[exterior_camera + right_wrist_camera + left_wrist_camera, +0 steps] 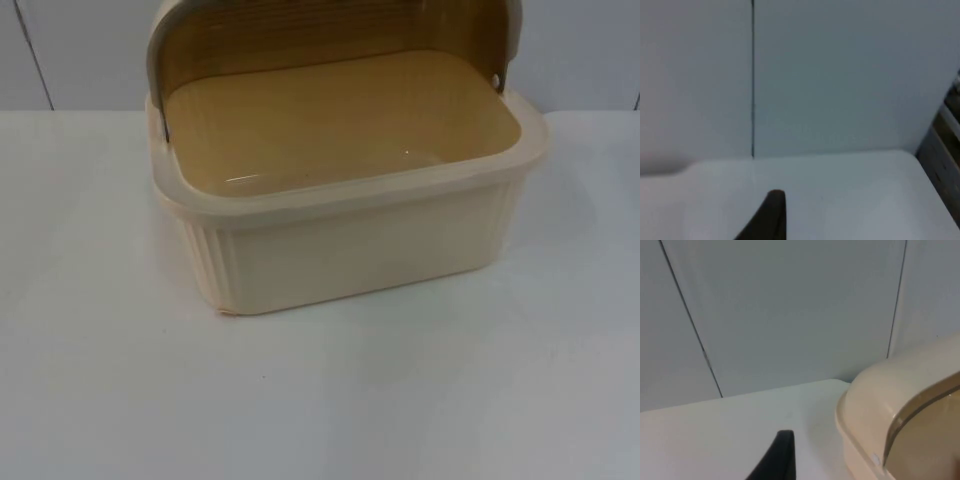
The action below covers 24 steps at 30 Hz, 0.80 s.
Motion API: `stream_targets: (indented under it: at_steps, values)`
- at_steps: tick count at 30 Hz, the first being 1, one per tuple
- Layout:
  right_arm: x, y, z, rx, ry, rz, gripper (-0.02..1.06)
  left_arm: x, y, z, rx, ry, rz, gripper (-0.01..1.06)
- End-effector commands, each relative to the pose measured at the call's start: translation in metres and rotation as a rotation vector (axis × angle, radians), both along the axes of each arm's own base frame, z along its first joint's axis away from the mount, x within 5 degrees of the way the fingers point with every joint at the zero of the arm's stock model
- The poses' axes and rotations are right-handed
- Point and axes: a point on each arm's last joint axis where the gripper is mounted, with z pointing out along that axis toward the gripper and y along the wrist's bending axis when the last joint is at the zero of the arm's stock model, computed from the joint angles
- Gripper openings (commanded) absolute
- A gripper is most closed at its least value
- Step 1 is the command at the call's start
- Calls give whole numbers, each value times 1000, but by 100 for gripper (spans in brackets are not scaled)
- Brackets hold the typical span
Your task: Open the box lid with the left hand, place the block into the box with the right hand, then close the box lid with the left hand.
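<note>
The left pincer (782, 460) hangs high over the white worktop (90, 380), just beside the box's left end. In the left wrist view one black fingertip (784, 452) stands over the bare worktop surface, with the grey partition wall (790, 315) behind it. Whether this pincer is wide or narrow cannot be told, since a single fingertip is all that can be seen of it. It touches nothing.

The box (350, 250), a cream plastic container with ribbed side walls, sits on the worktop towards the back, close to the partition wall. Its lid (330, 35), a translucent brownish roll-top cover with a pale edge, is swung up and back, so the box stands open. The inside floor of the box is bare and yellowish, with a faint shine on it. In the left wrist view the rounded cream end of the box and the tinted edge of the lid lie near the fingertip but apart from it.

The right pincer (772, 215) hangs over the worktop too, facing the partition wall, and one dark fingertip (774, 205) stands above the white surface. How far apart its fingers stand cannot be told either. It holds nothing that can be made out.
</note>
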Motion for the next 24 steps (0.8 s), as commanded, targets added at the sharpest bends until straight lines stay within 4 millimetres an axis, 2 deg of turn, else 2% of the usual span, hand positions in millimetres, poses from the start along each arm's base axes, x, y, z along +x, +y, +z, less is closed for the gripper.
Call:
stream_targets:
  at_steps: [1,3,6,7,11,16,24]
  values:
    - [0,7,8,40,-43,50,105,0,-1,1,2,-18,-4,103]
    - [0,8,7,39,-35,60,105,0,-1,1,2,-18,-4,103]
    - [1,34,1,31,32,188,105,0,-1,0,3,-14,-3,103]
    - [1,34,1,31,32,188,105,0,-1,0,3,-14,-3,103]
    - [-4,59,6,-34,20,306,105,0,-1,0,3,-12,-3,103]
    - [-5,61,8,39,-3,291,105,0,-1,0,3,-12,-3,103]
    - [-4,61,9,50,-18,292,105,0,1,-2,-39,17,23,103]
